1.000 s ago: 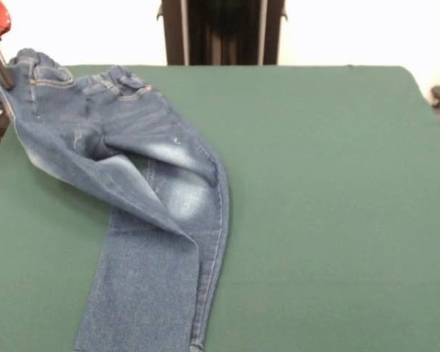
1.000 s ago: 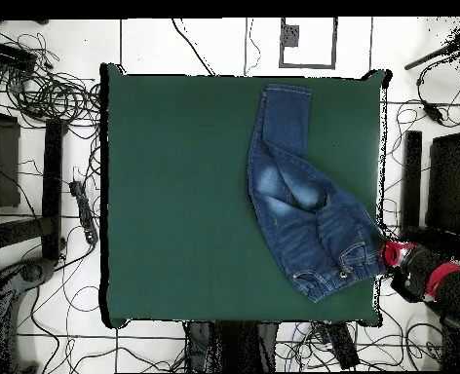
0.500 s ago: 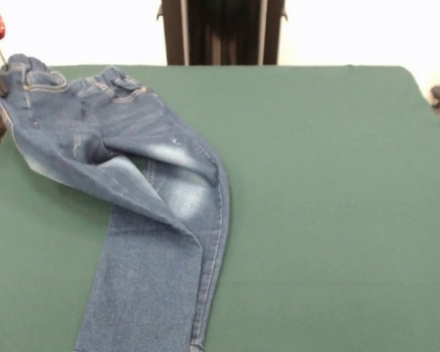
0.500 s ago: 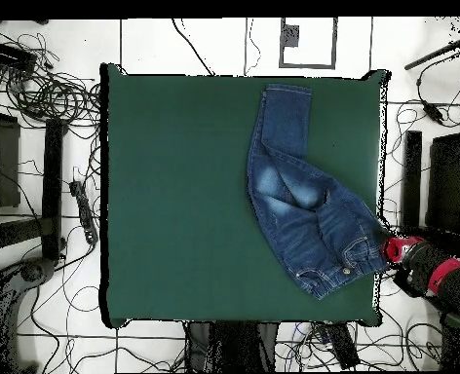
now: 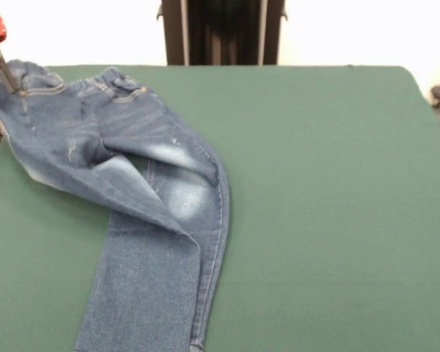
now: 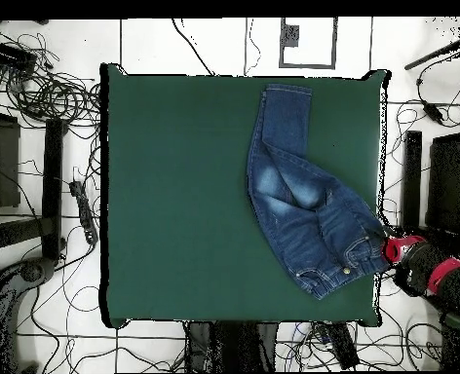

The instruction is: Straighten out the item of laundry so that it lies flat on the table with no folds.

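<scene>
The item of laundry, small blue jeans with faded thigh patches, lies on the left part of the green table. One leg is folded diagonally across the other, which runs down past the picture's bottom edge. My gripper, under a red wrist part, is at the table's far left edge and letting go of the waistband corner. From overhead the jeans lie along the right side of the table, waistband at the right edge, where the gripper is letting it go.
Seen from overhead, cables lie on the floor around the table. A dark stand is off its left side and black gear off its right. A dark frame rises behind the table's far edge.
The gripper has drawn the waistband corner a little further towards the table's side edge. The waist end slid with it and lies lower; the legs hardly moved.
</scene>
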Available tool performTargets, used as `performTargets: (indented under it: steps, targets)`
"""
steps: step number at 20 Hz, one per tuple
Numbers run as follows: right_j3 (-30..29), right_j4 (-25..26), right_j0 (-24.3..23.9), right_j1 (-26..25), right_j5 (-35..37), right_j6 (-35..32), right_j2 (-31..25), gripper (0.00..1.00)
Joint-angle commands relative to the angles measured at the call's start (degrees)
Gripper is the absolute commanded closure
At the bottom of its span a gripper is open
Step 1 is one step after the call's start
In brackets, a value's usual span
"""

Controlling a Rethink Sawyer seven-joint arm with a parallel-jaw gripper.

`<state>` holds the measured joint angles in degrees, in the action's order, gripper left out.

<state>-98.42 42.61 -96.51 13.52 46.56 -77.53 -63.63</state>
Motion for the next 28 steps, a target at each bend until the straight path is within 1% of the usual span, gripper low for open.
performTargets:
  steps: [1, 4, 9, 16, 18, 22, 26, 28]
  targets:
    - [3.09, 1.62, 2.95, 0.23, 1.38, 17.36, 0.85, 0.00]
    - [2.80, 1.51, 3.54, 0.76, 0.75, 15.41, 0.82, 0.00]
    - [1.90, 2.30, 4.92, 3.08, -0.06, 14.61, -0.49, 0.00]
    - [-4.56, 3.81, 9.48, 14.05, -1.15, 8.36, -3.17, 0.00]
    - [-5.68, 3.68, 11.11, 17.24, -1.18, 6.02, -3.46, 0.00]
    - [-6.74, 3.25, 14.19, 23.53, -0.51, 3.38, -3.30, 0.00]
    - [-8.41, 5.66, 16.95, 29.57, -2.22, 2.50, -2.12, 0.00]
    - [-9.80, 7.56, 18.64, 33.42, -3.77, 0.55, -0.91, 0.00]
